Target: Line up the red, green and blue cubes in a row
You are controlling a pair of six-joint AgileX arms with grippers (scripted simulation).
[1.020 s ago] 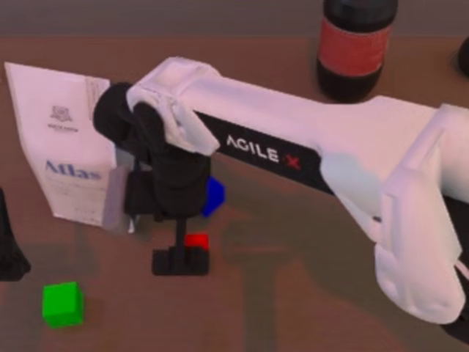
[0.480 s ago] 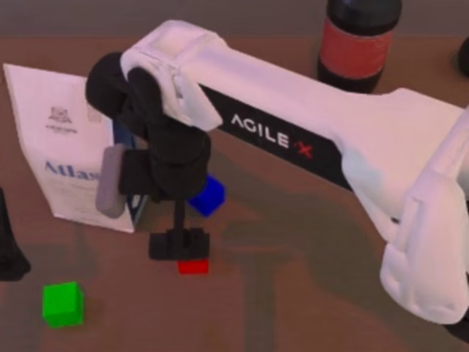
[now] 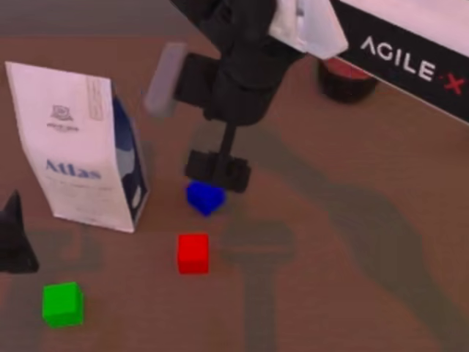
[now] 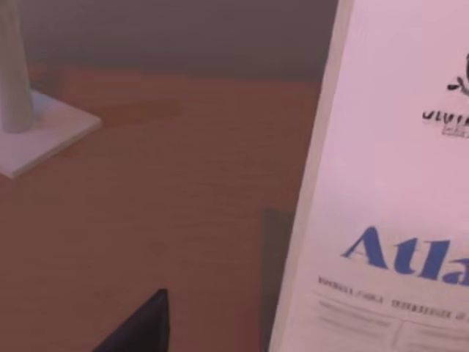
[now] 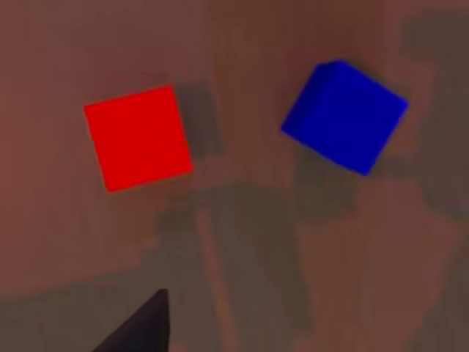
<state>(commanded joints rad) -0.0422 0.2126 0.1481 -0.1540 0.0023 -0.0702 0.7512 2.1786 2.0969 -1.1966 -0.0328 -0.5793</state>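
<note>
A white carton (image 3: 73, 147) printed "Atlas" is seen standing upright on the brown desk (image 3: 352, 279) at the left side, closed, so nothing of its contents can be told; a dark bottle (image 3: 344, 77) with a red label is partly hidden behind the right arm at the far edge. The red cube (image 3: 193, 253) is set flat on the desk near the middle, its sides roughly square to the desk's edges. The blue cube (image 3: 205, 197) lies just beyond it toward the far side, apart from it and turned so that a corner points at the red one. The green cube (image 3: 62, 303) sits well apart at the near left, squarely aligned. The right gripper (image 3: 218, 171) is held above the desk just beyond the blue cube, grasping nothing; whether its jaws are parted cannot be told. The left gripper (image 3: 15, 242) is parked at the left edge beside the carton, its jaws' state likewise not shown
</note>
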